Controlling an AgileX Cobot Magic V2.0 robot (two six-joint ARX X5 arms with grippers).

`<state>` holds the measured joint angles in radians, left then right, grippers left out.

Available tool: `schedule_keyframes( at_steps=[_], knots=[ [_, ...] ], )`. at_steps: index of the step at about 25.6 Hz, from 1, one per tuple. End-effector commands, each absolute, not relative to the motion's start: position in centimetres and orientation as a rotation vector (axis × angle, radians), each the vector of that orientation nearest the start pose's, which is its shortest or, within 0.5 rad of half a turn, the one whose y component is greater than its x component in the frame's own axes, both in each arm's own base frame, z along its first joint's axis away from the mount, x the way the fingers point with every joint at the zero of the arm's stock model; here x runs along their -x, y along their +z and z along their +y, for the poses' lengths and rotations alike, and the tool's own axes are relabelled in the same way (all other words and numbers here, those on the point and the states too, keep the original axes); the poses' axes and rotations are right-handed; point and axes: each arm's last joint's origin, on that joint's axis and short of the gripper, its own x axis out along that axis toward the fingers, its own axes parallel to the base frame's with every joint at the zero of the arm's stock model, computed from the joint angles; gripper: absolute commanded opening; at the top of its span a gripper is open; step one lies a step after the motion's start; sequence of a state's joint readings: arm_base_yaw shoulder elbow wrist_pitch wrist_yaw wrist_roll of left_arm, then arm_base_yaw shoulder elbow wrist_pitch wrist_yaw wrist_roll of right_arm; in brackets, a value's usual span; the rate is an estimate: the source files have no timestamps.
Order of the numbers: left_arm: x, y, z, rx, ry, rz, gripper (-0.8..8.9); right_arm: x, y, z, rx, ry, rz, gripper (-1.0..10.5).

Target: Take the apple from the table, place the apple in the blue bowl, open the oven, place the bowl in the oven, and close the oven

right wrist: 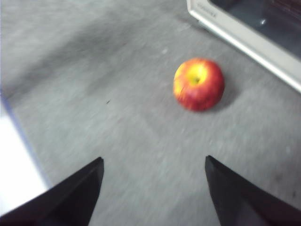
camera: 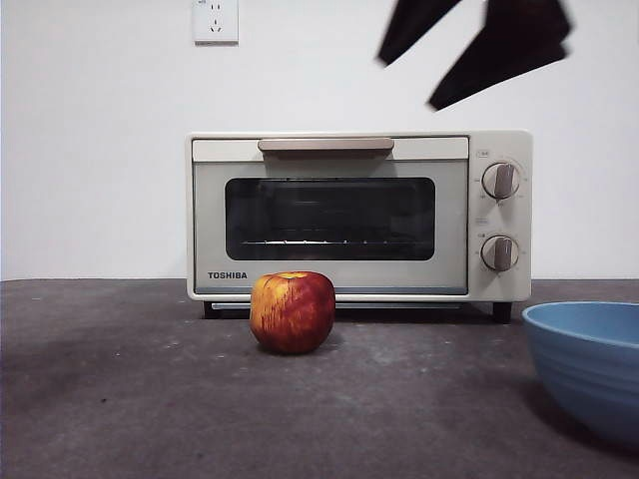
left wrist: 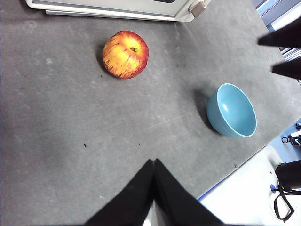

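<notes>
Apple [camera: 292, 311] sits on counter [camera: 120, 399] before closed oven [camera: 339, 215]. Right end effector [right wrist: 154, 188] is held spread wide above it (prob. lining up grasp); left end effector [left wrist: 154, 181] clenched, empty.

Matte black throughout, no markings, screws or cables visible on either gripper. Left gripper [left wrist: 154, 162]: two flat black blades tapering to sharp points, wide at the base, faces plain and unlit. Right gripper [right wrist: 154, 160]: same black wedge-shaped blades, broad at the base, narrowing to angular tips, edges softened by blur. In the front view, one gripper [camera: 433, 82] shows as two dark angular slabs with straight edges and pointed ends, silhouetted against the white wall; surface detail too dark to tell.
</notes>
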<state>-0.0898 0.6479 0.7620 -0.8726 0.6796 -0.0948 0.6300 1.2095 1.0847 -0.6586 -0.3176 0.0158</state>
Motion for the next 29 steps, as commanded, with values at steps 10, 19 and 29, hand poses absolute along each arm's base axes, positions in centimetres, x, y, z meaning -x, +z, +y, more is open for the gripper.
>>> schedule_keyframes(
  at_steps=[10,19,29],
  knots=[
    [-11.0,29.4,-2.8,0.295,-0.707,0.757,0.07,-27.0,28.8,21.8,0.135,0.880,0.906,3.5],
    [-11.1,29.4,-2.8,0.294,-0.707,0.754,0.07,-31.0,24.2,24.8,0.120,0.808,0.919,3.6],
    [-11.0,29.4,-2.8,0.295,-0.707,0.757,0.07,-32.1,19.9,26.2,0.149,0.758,0.981,3.8]
  ],
)
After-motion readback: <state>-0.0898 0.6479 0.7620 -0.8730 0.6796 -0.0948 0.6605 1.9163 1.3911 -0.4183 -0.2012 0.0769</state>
